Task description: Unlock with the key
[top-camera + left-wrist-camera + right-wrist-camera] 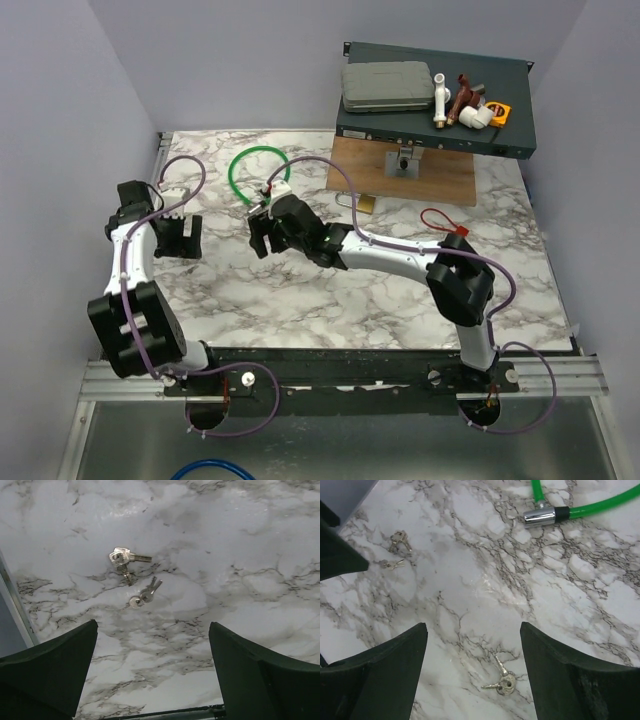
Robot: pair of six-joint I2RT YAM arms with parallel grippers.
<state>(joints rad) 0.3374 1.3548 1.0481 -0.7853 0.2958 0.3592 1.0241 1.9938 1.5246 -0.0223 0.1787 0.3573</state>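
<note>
A small red padlock lies on the marble table at the right, with a thin red cable loop. The brass padlock lies by the wooden board. Neither shows in the wrist views. My right gripper is open and empty, reaching left of centre and hovering over a pair of small silver keys between its fingers. My left gripper is open and empty above the table's left side.
Two more bunches of silver keys lie ahead of the left gripper. A thick green cable loop with a silver end lies at the back. A wooden board and a dark box with fittings stand at the back right.
</note>
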